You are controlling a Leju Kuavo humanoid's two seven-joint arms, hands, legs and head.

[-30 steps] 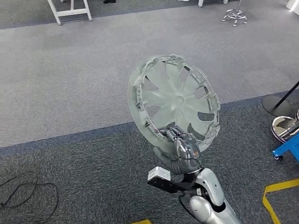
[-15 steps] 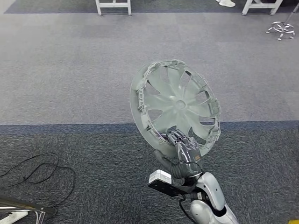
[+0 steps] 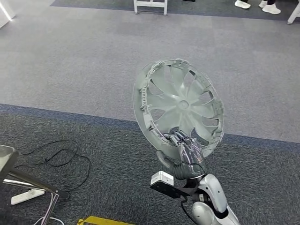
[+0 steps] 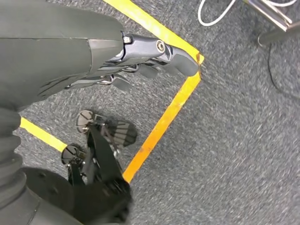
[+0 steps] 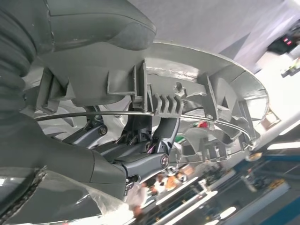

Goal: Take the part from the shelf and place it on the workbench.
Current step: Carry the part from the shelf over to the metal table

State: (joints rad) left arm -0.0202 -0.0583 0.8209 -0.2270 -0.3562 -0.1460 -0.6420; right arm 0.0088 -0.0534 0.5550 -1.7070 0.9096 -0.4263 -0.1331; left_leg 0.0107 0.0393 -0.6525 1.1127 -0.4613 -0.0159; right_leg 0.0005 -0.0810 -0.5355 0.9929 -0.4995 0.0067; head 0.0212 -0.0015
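Part [image 3: 178, 105] | gripped by right hand [image 3: 185, 157] | above carpet [image 3: 71, 70]

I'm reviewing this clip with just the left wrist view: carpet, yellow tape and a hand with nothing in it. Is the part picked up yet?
Observer: Yes. In the head view the right hand grips a grey wheel cover at its lower rim, lifted above the carpet.
Operator: How is the grip seated?
Observer: In the right wrist view the fingers reach inside the rim and the thumb lies across its outer edge.
Operator: Any workbench ahead?
Observer: None that I can name. The head view has white furniture legs at the far edge, a person's shoes and a black cable on the floor.
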